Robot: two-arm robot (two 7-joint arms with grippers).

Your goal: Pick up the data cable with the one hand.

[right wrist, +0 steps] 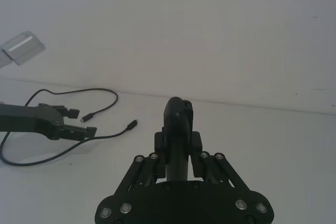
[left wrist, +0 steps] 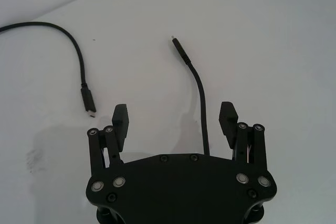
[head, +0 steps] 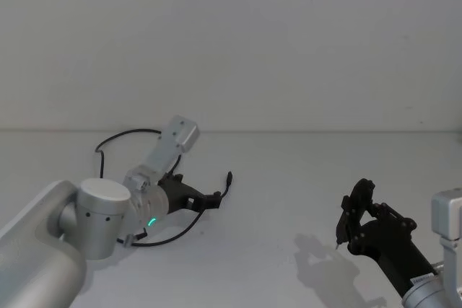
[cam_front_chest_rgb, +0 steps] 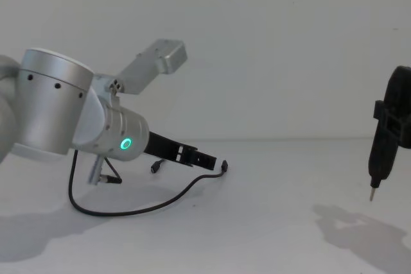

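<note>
Left gripper [left wrist: 174,111]: this black angular two-finger gripper is wide open and has hold of nothing.
Fingers [left wrist: 119,121]: the two black pads stand far apart, one on each side of the cable. I cannot tell if they touch the table.
Data cable [left wrist: 198,85]: the long thin black flexible cord lies on the table at the robot's left. One stretch of it runs between the open fingers, nearer to one finger than to the other, and touches neither.
Plug ends: the plug with the silvery tip [left wrist: 178,49] lies just past the fingertips. The other small plug [left wrist: 87,99] lies to the side, outside the fingers.
Rest of the cord: in the head view it curves back under the left arm and arcs behind it, toward the wall.
Left arm [cam_front_chest_rgb: 51,101]: thick, silver and cylindrical, with a green glowing ring [cam_front_chest_rgb: 126,144], reaching forward and low over the table.
Table [head: 289,192]: a plain white surface.
Right gripper [right wrist: 178,145]: well apart from the cord, at the robot's right, closed around a black slim tool [right wrist: 177,114] with a thin metal tip [cam_front_chest_rgb: 372,194] pointing down.
</note>
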